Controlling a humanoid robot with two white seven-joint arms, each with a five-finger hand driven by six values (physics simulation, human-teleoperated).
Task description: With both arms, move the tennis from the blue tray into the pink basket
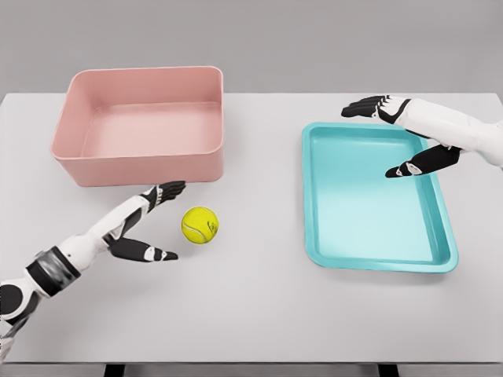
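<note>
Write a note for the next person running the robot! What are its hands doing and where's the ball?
Left hand: open, fingers spread beside the ball, not gripping it.
Right hand: open, holding nothing, over the tray's far right corner.
Ball: on the table, between the tray and the left hand, in front of the basket.
Done: ball is out of the tray.
Left: grasp the ball and put it into the basket, which holds nothing yet.

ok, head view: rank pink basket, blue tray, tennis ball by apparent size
1-2. Pink basket and blue tray: similar picture area; the basket sits farther back and is deeper, so I won't rank them.
3. Tennis ball: clearly smallest, lying on the table by the left hand.
</note>
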